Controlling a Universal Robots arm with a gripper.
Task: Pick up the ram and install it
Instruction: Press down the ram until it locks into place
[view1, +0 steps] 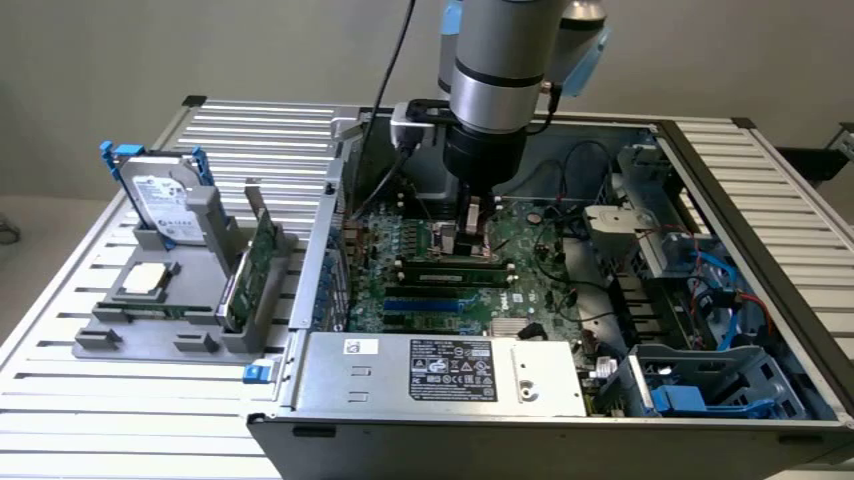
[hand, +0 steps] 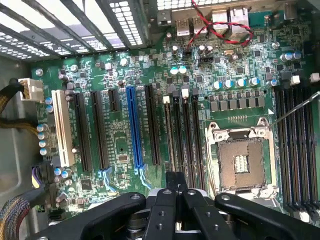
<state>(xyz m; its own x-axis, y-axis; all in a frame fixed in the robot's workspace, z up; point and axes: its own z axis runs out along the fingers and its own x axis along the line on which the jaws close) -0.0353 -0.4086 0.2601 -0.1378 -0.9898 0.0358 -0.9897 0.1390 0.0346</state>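
Observation:
The ram (view1: 454, 264), a long narrow green stick, stands on edge in a slot on the motherboard (view1: 534, 285) inside the open computer case. My gripper (view1: 470, 246) points straight down just above the far side of the ram, near the processor socket. In the wrist view the gripper (hand: 175, 176) is shut, its black fingers (hand: 171, 179) pressed together with nothing between them, over the row of memory slots (hand: 182, 132) beside the bare socket (hand: 241, 162). From that view I cannot tell the ram's thin edge from the slots.
A grey fixture (view1: 147, 335) at the exterior view's left holds a hard drive with blue rails (view1: 167, 205), a broad green card (view1: 254, 270) and a chip (view1: 144, 280). The power supply (view1: 441, 370), drive cage (view1: 707, 385) and cables (view1: 727, 290) crowd the case.

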